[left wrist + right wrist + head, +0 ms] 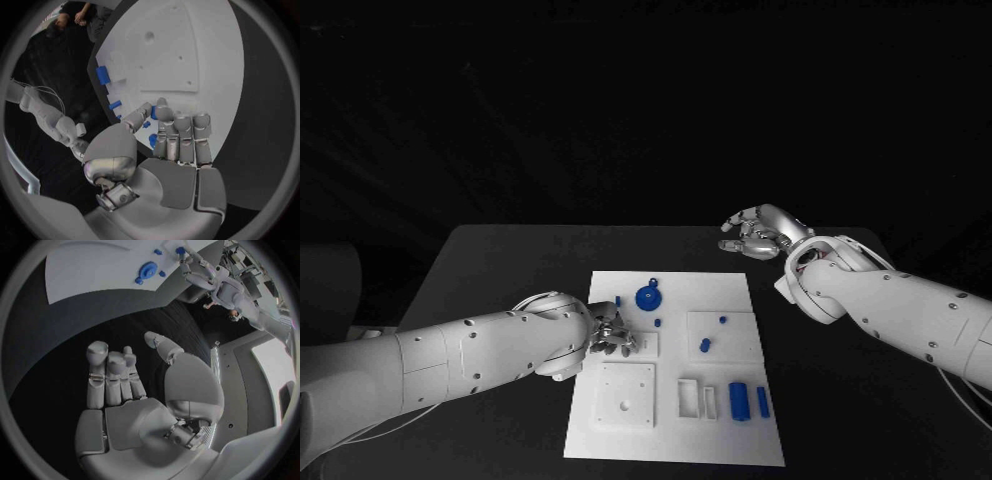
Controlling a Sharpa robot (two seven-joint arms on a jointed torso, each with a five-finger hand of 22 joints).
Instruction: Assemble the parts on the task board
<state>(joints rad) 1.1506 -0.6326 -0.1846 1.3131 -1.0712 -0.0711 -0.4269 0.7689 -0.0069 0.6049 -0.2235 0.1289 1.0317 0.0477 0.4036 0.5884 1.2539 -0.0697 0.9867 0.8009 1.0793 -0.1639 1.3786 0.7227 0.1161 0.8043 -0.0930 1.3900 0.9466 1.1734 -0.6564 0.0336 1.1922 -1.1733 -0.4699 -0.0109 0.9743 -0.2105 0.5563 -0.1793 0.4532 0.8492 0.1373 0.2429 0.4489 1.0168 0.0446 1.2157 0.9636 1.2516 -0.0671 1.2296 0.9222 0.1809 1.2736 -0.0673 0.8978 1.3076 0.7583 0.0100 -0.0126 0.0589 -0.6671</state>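
On the left side of the black table, the left hand is being held low over the left edge of the white task board, its fingers being bent down toward the plate. In the left wrist view, small blue parts are being seen just at the fingertips, but whether one is being pinched or merely touched cannot be told.

Just right of that hand, a small blue peg is being shown standing on the board, and farther up the plate a round blue disc-shaped part is lying near the board's far edge. Below the hand, a square white raised plate is being seen on the board's near left portion. Toward the middle, a white rectangular frame is lying, with two blue cylindrical parts side by side just to its right. Above them, on a raised white square, another short blue part and a tiny blue peg are being shown.

Off the board, beyond its far right corner, the right hand is being held above the bare table, its fingers curled loosely inward with nothing being gripped.
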